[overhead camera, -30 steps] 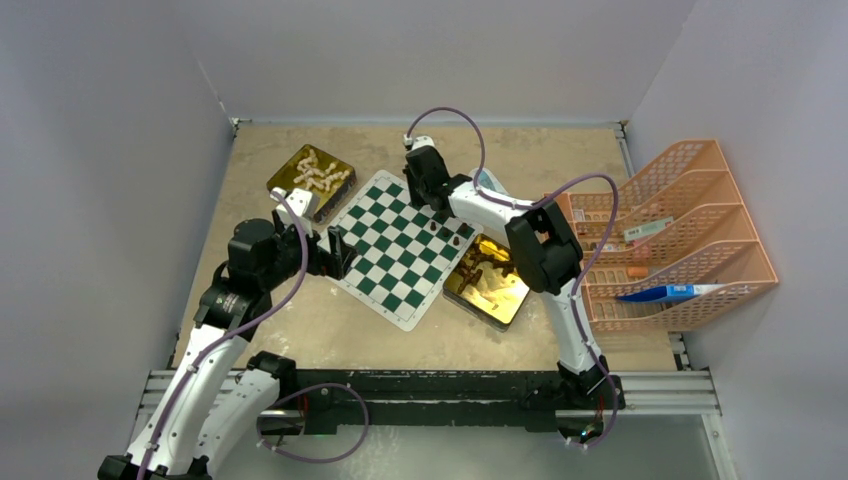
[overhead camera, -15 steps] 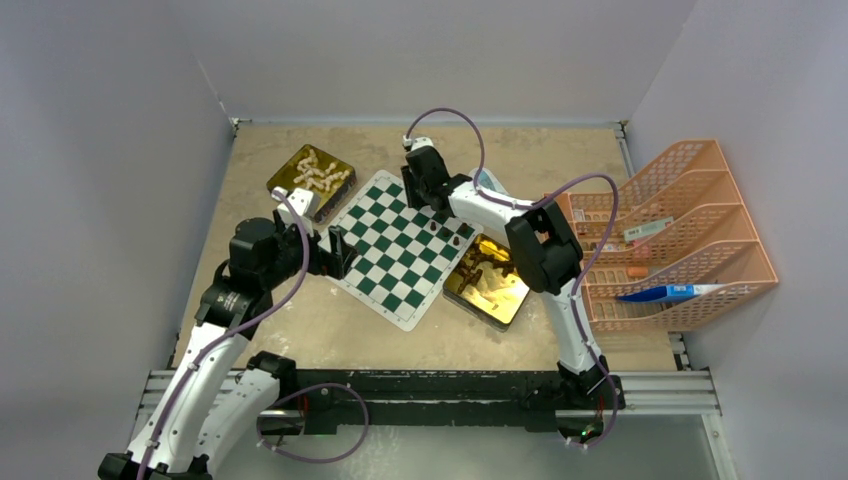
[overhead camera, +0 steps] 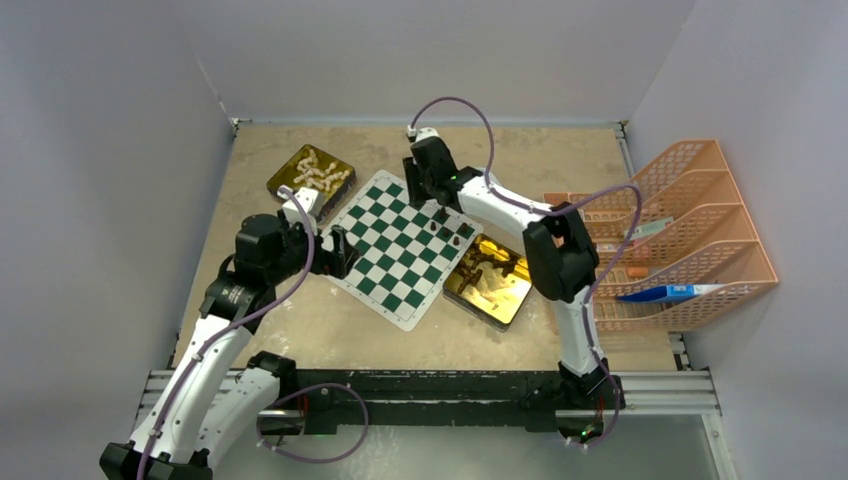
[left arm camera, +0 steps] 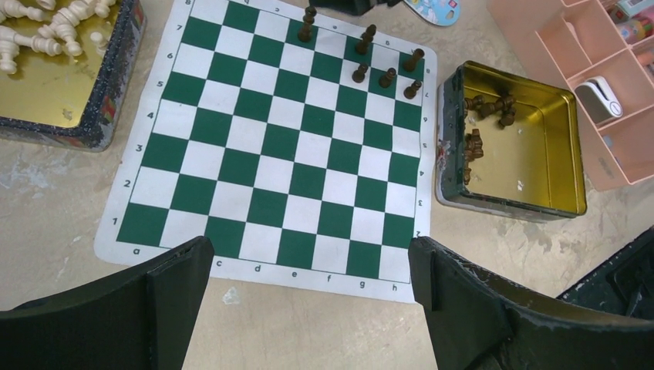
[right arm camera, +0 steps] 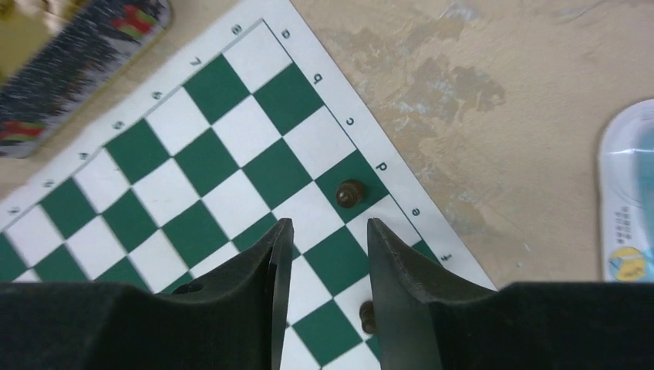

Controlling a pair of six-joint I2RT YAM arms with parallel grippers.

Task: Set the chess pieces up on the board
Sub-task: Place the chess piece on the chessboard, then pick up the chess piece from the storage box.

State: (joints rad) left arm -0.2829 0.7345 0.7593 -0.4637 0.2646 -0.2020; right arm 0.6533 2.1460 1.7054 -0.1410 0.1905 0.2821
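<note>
The right claw (right arm camera: 325,227) is released: its two black fingers (right arm camera: 254,285) stand apart with only bare board showing between them, and they grasp nothing. It hangs over the far side of the board (right arm camera: 231,123), tips pointing down at the squares by the border letters d and e. Just beyond the tips, clear of both fingers, a dark piece (right arm camera: 349,193) stands upright on the green edge square at d. A second piece (right arm camera: 368,314) peeks out beside one finger, mostly hidden, and I cannot tell whether it touches that finger. The left claw (left arm camera: 308,245) is released too, spread wide and empty, hovering over the opposite border of the board, the one lettered a to h. Seen from there, the other dark pieces (left arm camera: 387,77) on the board stand upright in its last two rows, gathered toward the h corner. The rest of the squares are bare. The board lies flat on the table (left arm camera: 69,200), turned askew to the table's edges. Just beside its h side sits a gold tin (left arm camera: 540,123) with spare brown pieces (left arm camera: 486,104) lying jumbled along one wall. Whether tin and board touch is not clear. At the board's opposite far corner a second tin (left arm camera: 46,77) holds cream pieces (left arm camera: 54,19) in a loose heap. Along the table's right edge, well apart from the board, stands an orange rack (overhead camera: 680,230).
</note>
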